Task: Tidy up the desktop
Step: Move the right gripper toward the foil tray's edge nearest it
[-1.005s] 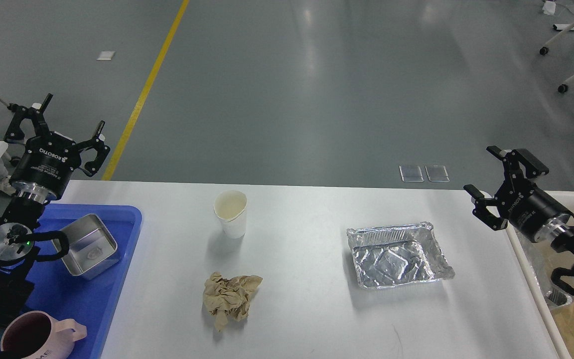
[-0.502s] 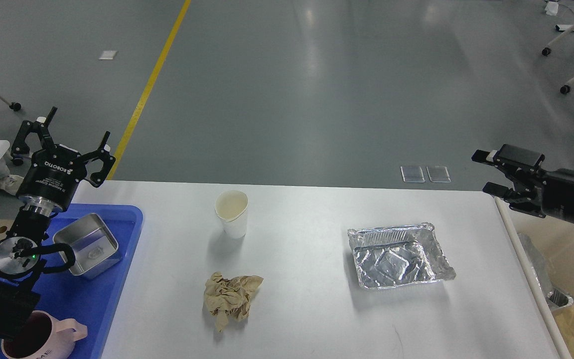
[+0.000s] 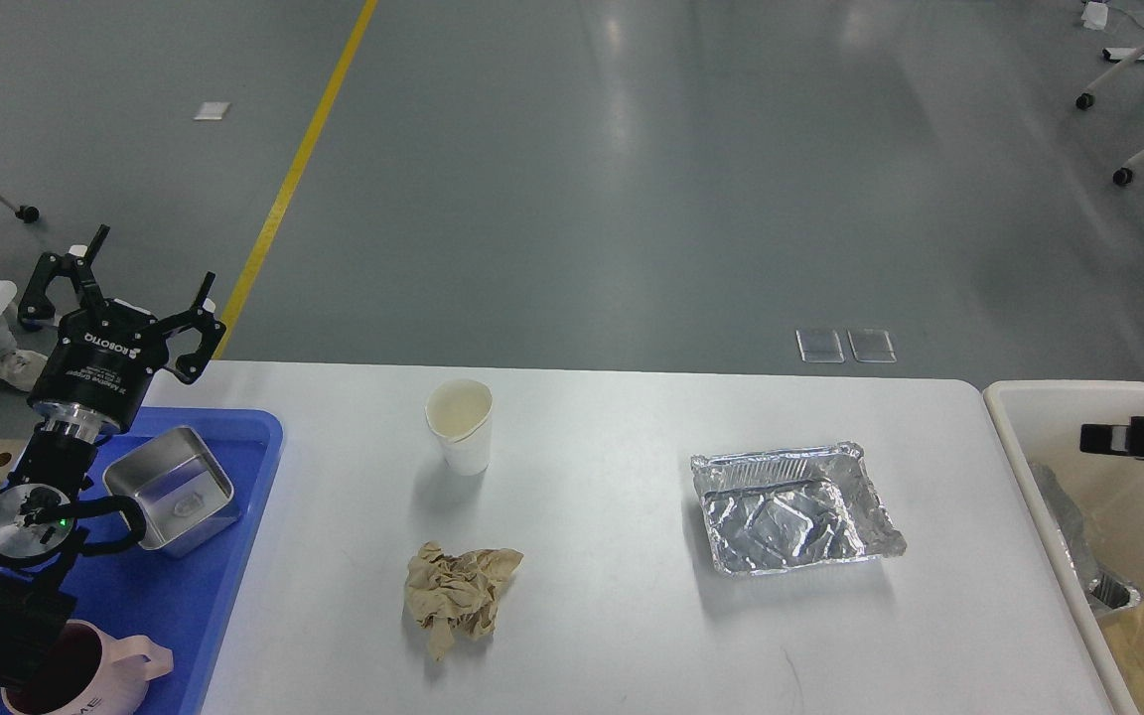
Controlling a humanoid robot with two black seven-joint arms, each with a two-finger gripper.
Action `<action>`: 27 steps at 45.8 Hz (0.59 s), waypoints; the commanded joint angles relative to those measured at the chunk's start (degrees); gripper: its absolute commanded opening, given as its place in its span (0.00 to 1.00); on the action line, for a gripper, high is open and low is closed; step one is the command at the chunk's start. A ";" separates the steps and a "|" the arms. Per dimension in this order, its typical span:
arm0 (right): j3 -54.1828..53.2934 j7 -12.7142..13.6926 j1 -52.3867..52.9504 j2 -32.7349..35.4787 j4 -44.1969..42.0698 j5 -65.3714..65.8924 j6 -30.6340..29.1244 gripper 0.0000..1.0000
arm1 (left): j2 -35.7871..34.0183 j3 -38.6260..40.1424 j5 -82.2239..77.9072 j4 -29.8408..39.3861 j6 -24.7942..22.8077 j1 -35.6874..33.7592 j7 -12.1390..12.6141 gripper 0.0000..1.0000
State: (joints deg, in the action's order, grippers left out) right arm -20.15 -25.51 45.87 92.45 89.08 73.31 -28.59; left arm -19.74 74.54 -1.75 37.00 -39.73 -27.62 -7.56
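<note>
The white desktop (image 3: pixel 612 616) holds a white paper cup (image 3: pixel 460 425) standing upright, a crumpled brown paper ball (image 3: pixel 460 593) in front of it, and an empty foil tray (image 3: pixel 792 506) to the right. My left gripper (image 3: pixel 151 260) is open and empty, raised above the table's far left corner, over the blue tray. Only a dark tip of my right gripper (image 3: pixel 1143 437) shows at the right edge, above the beige bin; its fingers cannot be told apart.
A blue plastic tray (image 3: pixel 185 606) at the left holds a square metal container (image 3: pixel 170 489) and a pink mug (image 3: pixel 85 675). A beige bin (image 3: pixel 1014 427) stands against the table's right edge with foil and brown scraps inside.
My right arm has drawn back to the right, from over the table's corner to over the bin, mostly leaving the view. My left gripper has barely shifted.
</note>
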 commanded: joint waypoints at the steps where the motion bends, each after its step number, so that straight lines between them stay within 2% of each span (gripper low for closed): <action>1: -3.31 -0.86 0.01 5.19 1.80 0.25 -0.06 1.00 | -0.03 0.00 0.00 0.00 0.00 0.03 0.00 0.97; 11: -4.10 -0.51 -0.16 4.15 1.54 0.25 0.02 1.00 | -0.03 -0.09 0.00 0.00 0.00 0.11 0.00 0.97; 18: -3.67 0.81 -0.34 -4.90 -1.71 0.16 -0.06 1.00 | -0.12 -0.09 -0.09 0.00 0.00 0.64 0.00 0.97; 27: -2.00 1.07 -0.34 -16.68 -9.35 0.51 -0.15 1.00 | -0.30 -0.09 -0.09 0.00 0.09 0.55 0.00 0.97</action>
State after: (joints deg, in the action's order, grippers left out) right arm -23.31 -24.57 45.51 82.25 84.29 73.57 -28.66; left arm -19.92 74.45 -1.84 37.01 -39.73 -27.01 -7.56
